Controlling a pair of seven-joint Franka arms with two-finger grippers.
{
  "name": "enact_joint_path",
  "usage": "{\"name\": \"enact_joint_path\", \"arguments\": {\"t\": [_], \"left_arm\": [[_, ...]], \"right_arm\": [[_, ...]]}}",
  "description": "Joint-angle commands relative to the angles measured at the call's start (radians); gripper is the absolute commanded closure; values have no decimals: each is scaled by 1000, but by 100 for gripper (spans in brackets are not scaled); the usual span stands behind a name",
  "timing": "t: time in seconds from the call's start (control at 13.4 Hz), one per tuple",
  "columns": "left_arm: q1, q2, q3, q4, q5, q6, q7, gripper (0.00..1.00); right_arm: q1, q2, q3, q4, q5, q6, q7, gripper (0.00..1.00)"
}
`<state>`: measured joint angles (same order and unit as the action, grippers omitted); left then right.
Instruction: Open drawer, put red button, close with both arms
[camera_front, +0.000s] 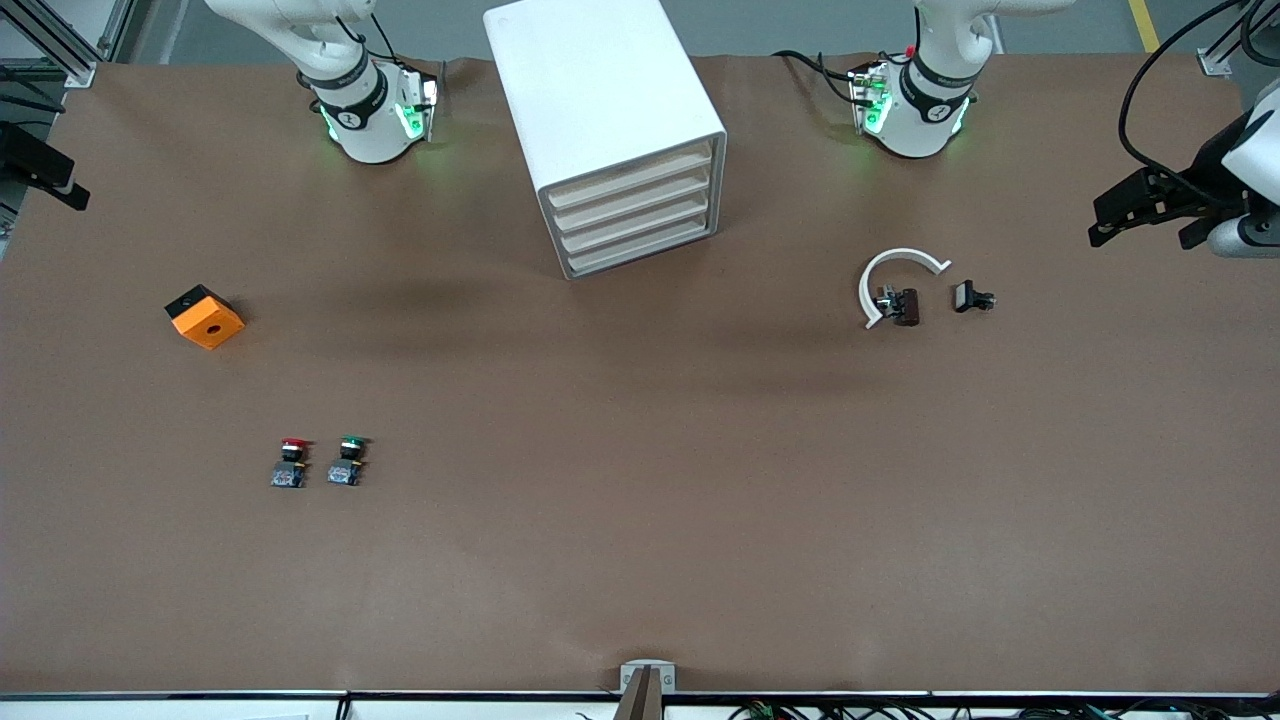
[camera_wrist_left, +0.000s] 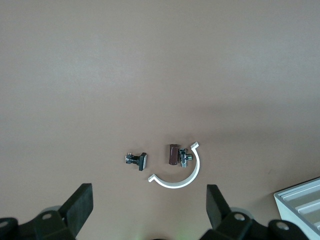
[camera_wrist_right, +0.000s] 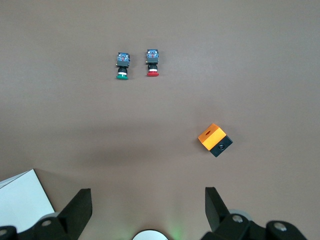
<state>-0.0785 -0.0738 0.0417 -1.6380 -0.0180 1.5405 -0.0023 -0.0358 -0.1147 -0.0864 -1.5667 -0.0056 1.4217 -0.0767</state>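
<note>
The red button (camera_front: 291, 463) (camera_wrist_right: 152, 62) stands on the brown table toward the right arm's end, beside a green-capped button (camera_front: 347, 461) (camera_wrist_right: 122, 65). The white cabinet (camera_front: 610, 130) sits between the two arm bases, and all its drawers (camera_front: 635, 215) are closed. My right gripper (camera_wrist_right: 149, 200) hangs high over the table, open and empty, far from the buttons. My left gripper (camera_wrist_left: 150, 200) is also high up, open and empty, over bare table by a white curved clip (camera_wrist_left: 185, 177). Both grippers show in the front view.
An orange block with a black side (camera_front: 205, 317) (camera_wrist_right: 214, 140) lies farther from the front camera than the buttons. Toward the left arm's end lie the white curved clip (camera_front: 895, 265), a small brown part (camera_front: 907, 306) (camera_wrist_left: 173, 154) and a small black part (camera_front: 970, 297) (camera_wrist_left: 136, 160).
</note>
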Motion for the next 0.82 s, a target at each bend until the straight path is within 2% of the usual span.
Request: {"name": "enact_joint_path", "arguments": {"t": [0.0, 0.52, 0.74], "left_arm": [[-3, 5, -3, 17, 26, -19, -1, 0], [11, 35, 1, 26, 23, -19, -10, 0], [8, 101, 1, 26, 23, -16, -15, 0]], "right_arm": [[10, -25, -1, -23, -1, 11, 15, 0], [8, -26, -3, -23, 15, 16, 15, 0], [8, -25, -3, -23, 15, 14, 14, 0]]}}
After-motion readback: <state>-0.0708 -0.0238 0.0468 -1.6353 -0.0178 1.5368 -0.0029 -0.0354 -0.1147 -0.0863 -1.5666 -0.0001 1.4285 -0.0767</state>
